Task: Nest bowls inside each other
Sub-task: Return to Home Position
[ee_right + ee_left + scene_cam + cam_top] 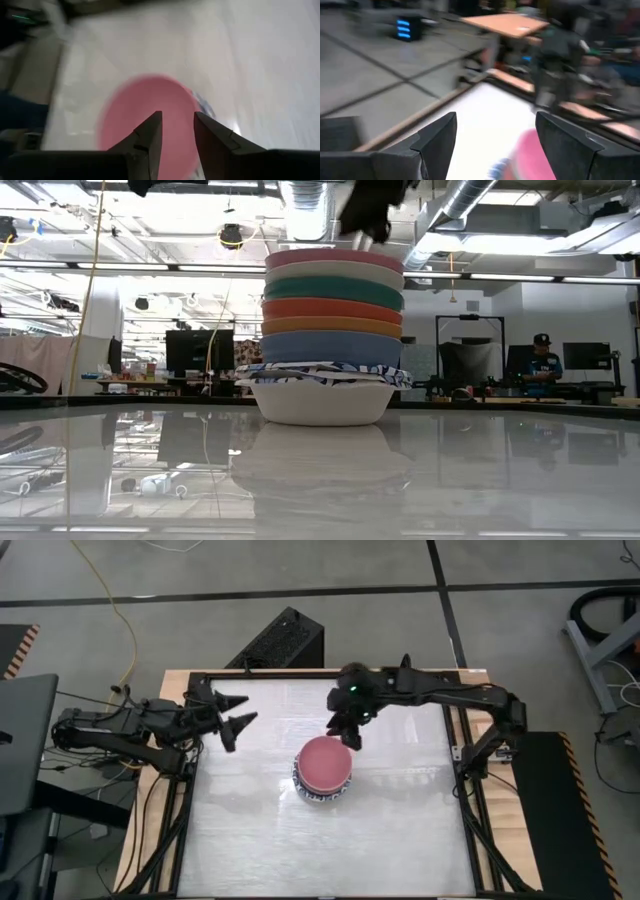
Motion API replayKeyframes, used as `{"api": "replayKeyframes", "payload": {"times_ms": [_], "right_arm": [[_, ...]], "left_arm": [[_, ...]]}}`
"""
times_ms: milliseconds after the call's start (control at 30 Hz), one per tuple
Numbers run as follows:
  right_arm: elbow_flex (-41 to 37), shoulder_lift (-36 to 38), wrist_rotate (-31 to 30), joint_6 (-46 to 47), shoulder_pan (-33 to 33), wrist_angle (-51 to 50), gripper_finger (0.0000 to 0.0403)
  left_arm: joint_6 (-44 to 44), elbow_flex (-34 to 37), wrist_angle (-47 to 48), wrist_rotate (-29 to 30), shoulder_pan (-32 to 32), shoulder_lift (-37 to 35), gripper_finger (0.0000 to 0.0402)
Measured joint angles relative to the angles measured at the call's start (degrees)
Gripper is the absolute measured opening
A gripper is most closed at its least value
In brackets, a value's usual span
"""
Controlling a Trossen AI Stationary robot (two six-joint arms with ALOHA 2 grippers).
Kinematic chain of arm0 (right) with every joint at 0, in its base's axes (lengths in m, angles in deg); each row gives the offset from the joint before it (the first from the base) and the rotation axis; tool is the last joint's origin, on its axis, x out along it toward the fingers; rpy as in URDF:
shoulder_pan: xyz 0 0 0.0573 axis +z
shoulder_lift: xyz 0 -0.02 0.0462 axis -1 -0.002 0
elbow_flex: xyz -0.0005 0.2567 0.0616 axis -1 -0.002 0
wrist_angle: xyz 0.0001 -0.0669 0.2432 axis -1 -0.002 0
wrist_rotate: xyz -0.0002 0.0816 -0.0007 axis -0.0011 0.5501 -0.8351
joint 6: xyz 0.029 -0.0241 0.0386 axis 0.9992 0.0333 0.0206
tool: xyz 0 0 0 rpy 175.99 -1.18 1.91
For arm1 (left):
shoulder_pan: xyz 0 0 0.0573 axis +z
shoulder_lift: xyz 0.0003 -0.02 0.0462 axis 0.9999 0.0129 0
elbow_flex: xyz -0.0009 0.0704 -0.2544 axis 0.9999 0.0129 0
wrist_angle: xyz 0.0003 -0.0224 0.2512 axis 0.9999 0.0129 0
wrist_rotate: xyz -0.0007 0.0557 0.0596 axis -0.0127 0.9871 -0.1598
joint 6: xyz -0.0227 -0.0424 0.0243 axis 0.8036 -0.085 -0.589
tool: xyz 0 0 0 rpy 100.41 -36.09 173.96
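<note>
Your room: grey concrete floor (pixel 300 570) with dark seams, a yellow cable (pixel 118 610) and a black slotted box (pixel 285 638) lying on it. Overhead you have silver ducts (pixel 310 205) and strip lights (pixel 540 244); beyond, dark monitors (pixel 200 350) and a person (pixel 541 360).

Nested bowls (pixel 334 340), pink topmost, mid-table

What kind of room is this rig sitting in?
Looks like an open robotics lab or workshop: exposed ceiling ducts, monitors and a person in the background, and a bare concrete floor around the table.

Bowl stack (pixel 323 770) at table (pixel 250 840) centre
</note>
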Motion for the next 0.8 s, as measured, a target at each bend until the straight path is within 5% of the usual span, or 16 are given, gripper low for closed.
{"api": "replayKeyframes", "payload": {"times_ms": [167, 300, 433, 633, 800], "right_arm": [[0.00, 6.46, 7.53, -4.54, 0.02, 4.17, 0.0131], [0.00, 11.60, 7.73, -4.39, -0.27, 4.83, 0.0131], [0.00, 16.71, 7.60, -1.42, 0.35, 9.17, 0.0131], [0.00, 24.08, 7.54, 2.48, 1.08, 9.49, 0.0134], [0.00, 29.37, 7.04, 2.20, 1.52, 7.88, 0.0133]], "left_arm": [[2.52, 0.02, -4.39, -15.31, 0.00, -2.14, 0.0261], [5.01, 0.02, -7.20, -20.63, 0.00, -4.38, 0.0261], [8.92, 0.02, -7.21, -19.49, 0.00, -6.33, 0.0261], [13.33, 0.02, -7.49, -10.22, 0.02, -8.30, 0.0261], [17.57, 0.00, -7.15, -9.55, -0.02, -7.65, 0.0261]]}}
